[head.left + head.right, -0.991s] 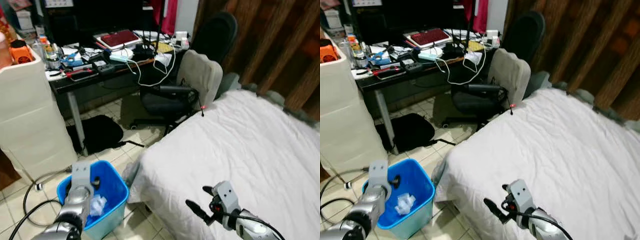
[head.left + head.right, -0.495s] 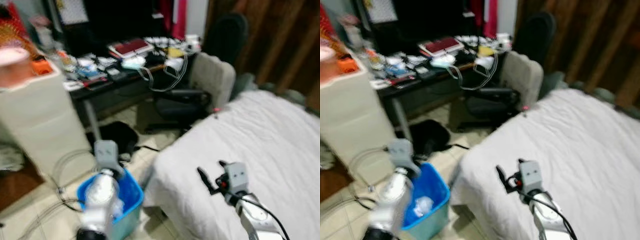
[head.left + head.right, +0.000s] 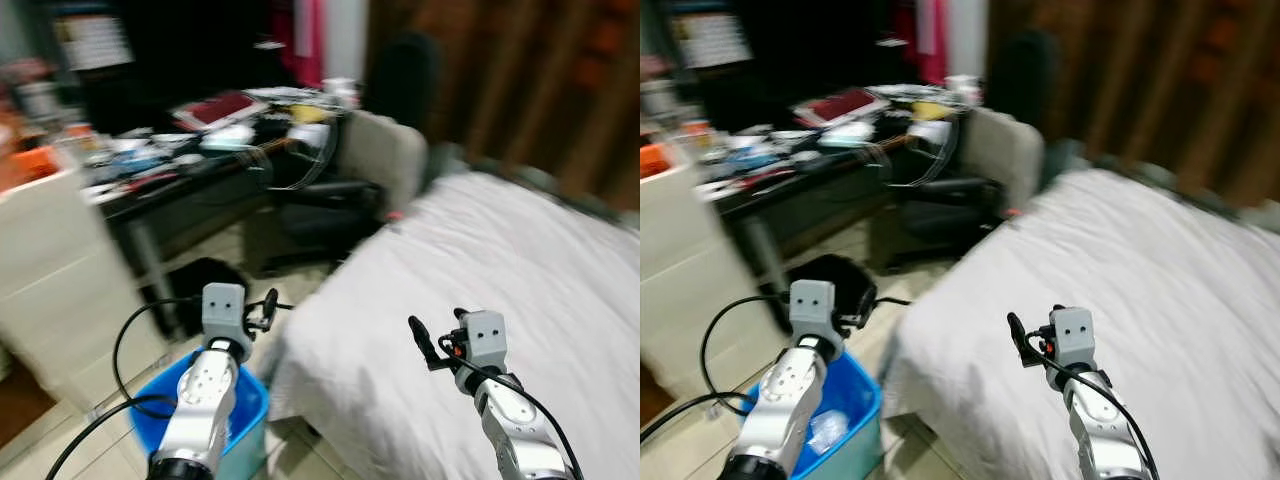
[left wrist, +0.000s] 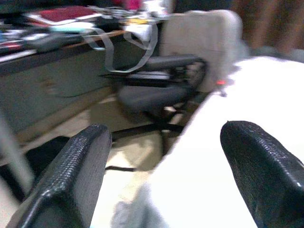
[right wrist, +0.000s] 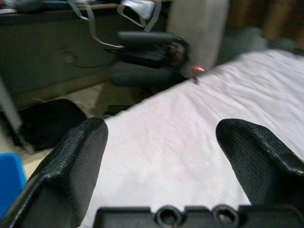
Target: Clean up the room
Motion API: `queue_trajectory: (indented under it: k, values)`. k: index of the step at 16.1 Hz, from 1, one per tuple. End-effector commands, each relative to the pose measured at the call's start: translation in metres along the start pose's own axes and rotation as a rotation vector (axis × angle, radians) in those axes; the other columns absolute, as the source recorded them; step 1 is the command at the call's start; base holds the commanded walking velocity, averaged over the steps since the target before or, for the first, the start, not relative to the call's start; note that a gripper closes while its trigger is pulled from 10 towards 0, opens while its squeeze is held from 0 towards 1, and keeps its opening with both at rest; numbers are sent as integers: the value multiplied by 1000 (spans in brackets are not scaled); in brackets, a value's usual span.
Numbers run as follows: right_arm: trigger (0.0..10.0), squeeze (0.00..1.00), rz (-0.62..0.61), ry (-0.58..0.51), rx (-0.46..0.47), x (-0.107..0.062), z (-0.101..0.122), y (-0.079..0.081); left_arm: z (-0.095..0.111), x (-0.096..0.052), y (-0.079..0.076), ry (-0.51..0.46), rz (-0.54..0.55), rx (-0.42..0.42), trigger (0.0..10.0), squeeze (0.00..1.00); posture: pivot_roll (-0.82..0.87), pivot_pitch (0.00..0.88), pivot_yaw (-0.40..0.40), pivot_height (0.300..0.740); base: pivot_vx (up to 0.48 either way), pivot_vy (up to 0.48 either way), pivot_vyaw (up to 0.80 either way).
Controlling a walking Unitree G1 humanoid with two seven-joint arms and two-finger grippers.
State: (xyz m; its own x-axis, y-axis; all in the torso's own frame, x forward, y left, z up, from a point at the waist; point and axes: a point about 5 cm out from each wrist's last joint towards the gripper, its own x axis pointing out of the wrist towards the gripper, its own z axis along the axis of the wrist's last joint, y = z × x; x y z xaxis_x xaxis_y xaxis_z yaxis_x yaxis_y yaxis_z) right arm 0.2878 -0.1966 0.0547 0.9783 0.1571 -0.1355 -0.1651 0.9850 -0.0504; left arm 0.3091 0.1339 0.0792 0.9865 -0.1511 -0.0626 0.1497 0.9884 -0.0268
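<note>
Both arms have risen, left gripper (image 3: 266,308) above the blue bin (image 3: 245,420), right gripper (image 3: 437,337) over the bed (image 3: 520,260), both spread empty.

Blurred: L gripper (image 3: 268,306) raised over blue bin (image 3: 243,417) on tile floor, R gripper (image 3: 438,335) above white bed (image 3: 540,280), cluttered desk (image 3: 190,165) & chair (image 3: 375,165) behind, white cabinet (image 3: 55,270) at left.

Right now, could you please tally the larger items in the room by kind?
Bed: 1
Office chair: 1
Desk: 1
Blue bin: 1
Black bag on the floor: 1
White cabinet: 1
Total: 6
</note>
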Motion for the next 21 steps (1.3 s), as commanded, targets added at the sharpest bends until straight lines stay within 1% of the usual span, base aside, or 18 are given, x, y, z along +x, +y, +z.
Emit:
queue_trajectory:
  k: [1,2,3,4,6,7,9,13,14,18,21]
  values:
    - [10000,0,3,1,-2,1,0,0,3,3,-5,-6,-31,18,10000,0,-12,0,28,740,0,0,-750]
    - [10000,0,8,0,2,1,0,0,5,4,-6,-10,-40,18,10000,0,-15,0,34,740,0,0,-750]
    - [10000,0,43,1,34,0,-2,4,7,5,-5,-16,-39,10,10000,0,-15,0,36,740,0,0,-756]
    - [10000,0,63,-9,43,-1,-2,8,6,5,-4,-11,-41,15,10000,0,-14,0,37,740,0,0,-788]
    - [10000,0,60,-12,55,0,-2,11,2,4,-1,4,-42,53,10000,0,-14,0,38,740,0,0,-788]
    - [10000,0,51,-12,54,1,-3,10,-1,5,2,25,-29,73,10000,0,-17,0,43,740,0,0,-788]
    - [10000,0,46,-17,57,1,-2,8,-4,4,4,32,-41,113,10000,0,-18,0,42,740,0,0,-784]
    - [10000,0,51,-12,53,0,-3,8,-5,0,-5,12,-115,85,10000,0,-19,0,37,740,0,-480,-788]
    - [10000,0,47,-10,49,0,-3,7,-6,0,-5,12,-104,64,10000,0,-19,0,36,740,0,0,-788]
    - [10000,0,32,-5,30,1,-4,4,-8,1,-2,18,-92,84,10000,0,-21,0,41,740,0,0,-783]
    - [10000,0,23,-6,33,-1,-5,4,-9,3,-3,32,-82,64,10000,0,-35,0,53,740,0,0,-781]
